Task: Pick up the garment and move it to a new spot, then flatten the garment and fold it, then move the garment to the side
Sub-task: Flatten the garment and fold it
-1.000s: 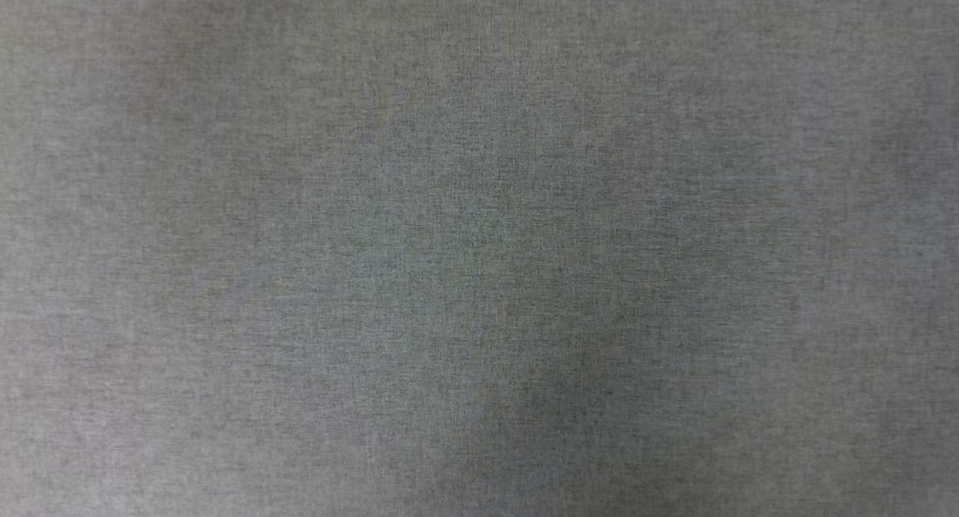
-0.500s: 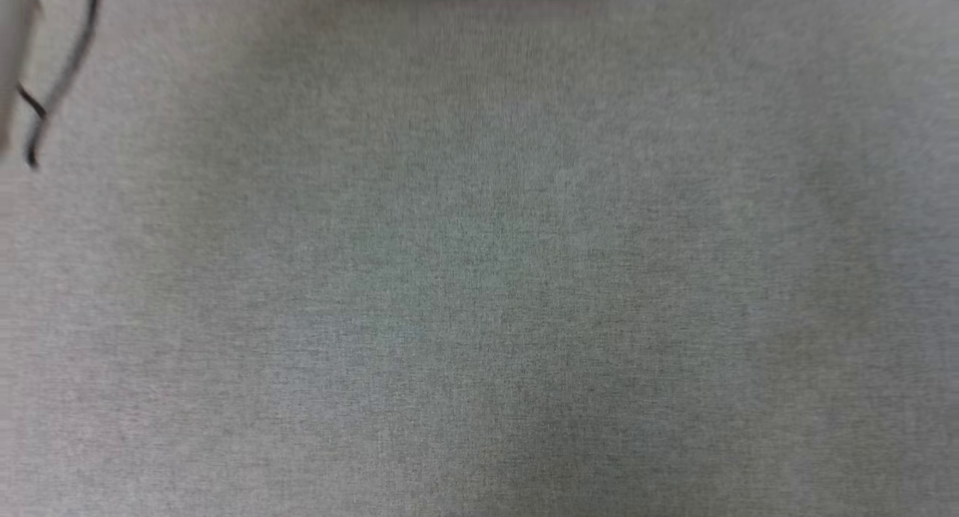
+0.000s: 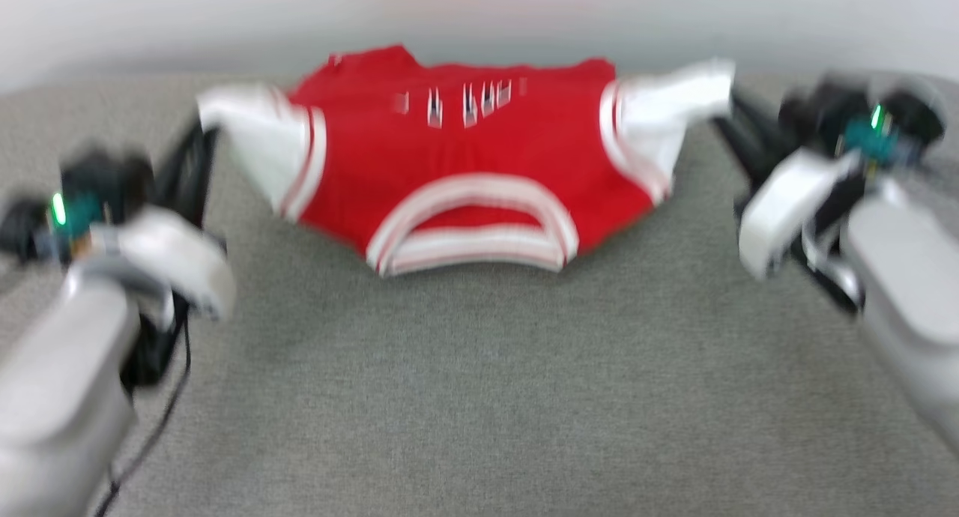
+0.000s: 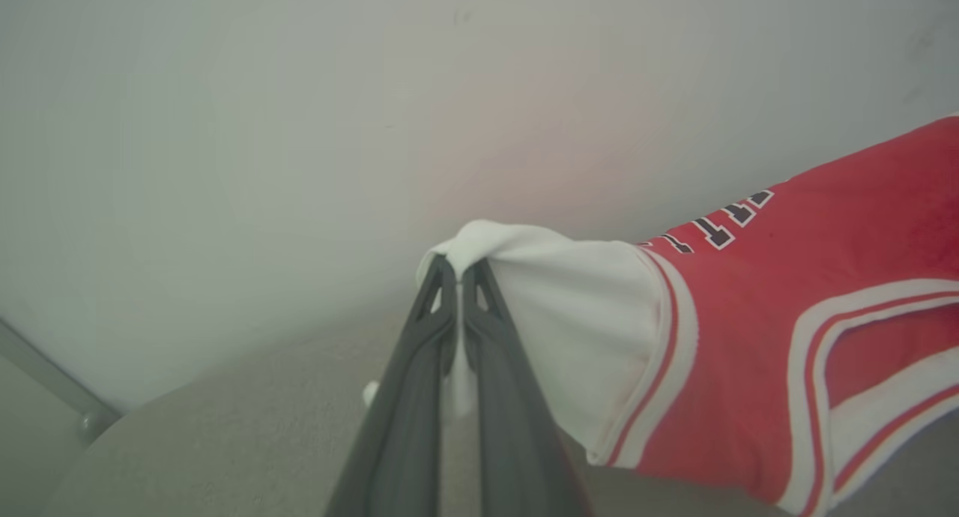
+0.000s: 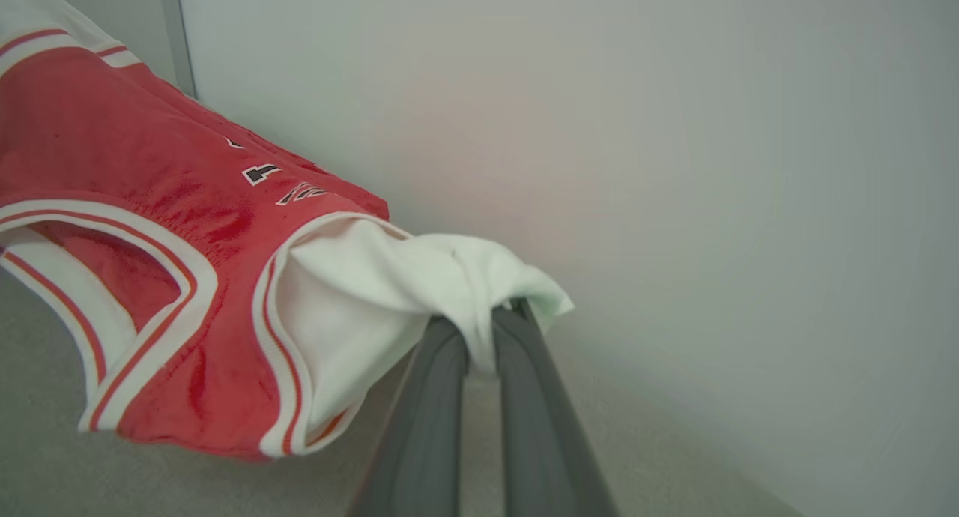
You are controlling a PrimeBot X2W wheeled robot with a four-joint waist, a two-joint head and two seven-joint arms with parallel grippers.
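2 grippers [image 4: 458, 271] [image 5: 485, 321] pinch garment [image 3: 487, 150], seemingly airborne.

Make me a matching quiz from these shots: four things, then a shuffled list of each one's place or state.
1. red basketball T-shirt with striped trim
2. left gripper with long dark fingers
3. right gripper
4. grey woven cloth surface

A. jaws shut on the white sleeve on the robot's right
B. lies beneath everything else
C. held spread between two arms
D. jaws shut on the white sleeve on the robot's left

Pairs: 1-C, 2-D, 3-A, 4-B
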